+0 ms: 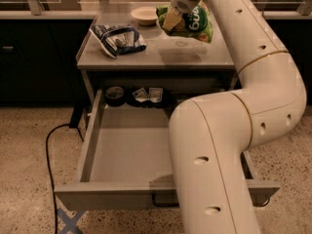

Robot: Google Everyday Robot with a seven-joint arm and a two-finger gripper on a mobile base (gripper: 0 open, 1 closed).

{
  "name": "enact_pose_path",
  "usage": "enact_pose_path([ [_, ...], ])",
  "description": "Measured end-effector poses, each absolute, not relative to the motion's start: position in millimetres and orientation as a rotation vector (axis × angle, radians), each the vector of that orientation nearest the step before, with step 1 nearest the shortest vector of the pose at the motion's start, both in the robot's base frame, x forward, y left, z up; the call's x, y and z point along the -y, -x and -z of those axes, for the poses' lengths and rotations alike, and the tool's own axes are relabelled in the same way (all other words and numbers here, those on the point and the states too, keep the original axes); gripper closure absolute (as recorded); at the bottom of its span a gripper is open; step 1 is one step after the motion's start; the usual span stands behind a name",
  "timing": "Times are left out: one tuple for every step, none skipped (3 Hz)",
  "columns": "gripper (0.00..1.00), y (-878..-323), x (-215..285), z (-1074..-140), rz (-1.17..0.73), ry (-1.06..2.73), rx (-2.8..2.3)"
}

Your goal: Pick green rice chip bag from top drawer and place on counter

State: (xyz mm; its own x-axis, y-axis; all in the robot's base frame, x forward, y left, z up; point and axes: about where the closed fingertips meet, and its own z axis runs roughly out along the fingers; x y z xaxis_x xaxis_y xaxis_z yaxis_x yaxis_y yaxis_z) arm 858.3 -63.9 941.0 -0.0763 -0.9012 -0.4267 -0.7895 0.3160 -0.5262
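Gripper (171, 19) was clamped on the left edge of the green rice chip bag (196, 23). Bag hung just above counter (161, 58) nr back-right corner, long axis running right from gripper. Set-down spot prob. straight below; top drawer (127, 152) open at front.

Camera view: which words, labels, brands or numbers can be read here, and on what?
Green rice chip bag, held by the pincer over the counter: large white lettering, turned and creased, not readable.
Dark blue and white bag: print too blurred.
Small packets at the back of the top drawer: too small.
No other text shows.
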Motion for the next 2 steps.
enact_pose_path([
  [1.0, -868.2, 83.8, -907.8, 0.166, 1.429, -1.972],
  [1.0, -859.5, 89.7, -866.1, 0.02, 1.394, -2.067],
])
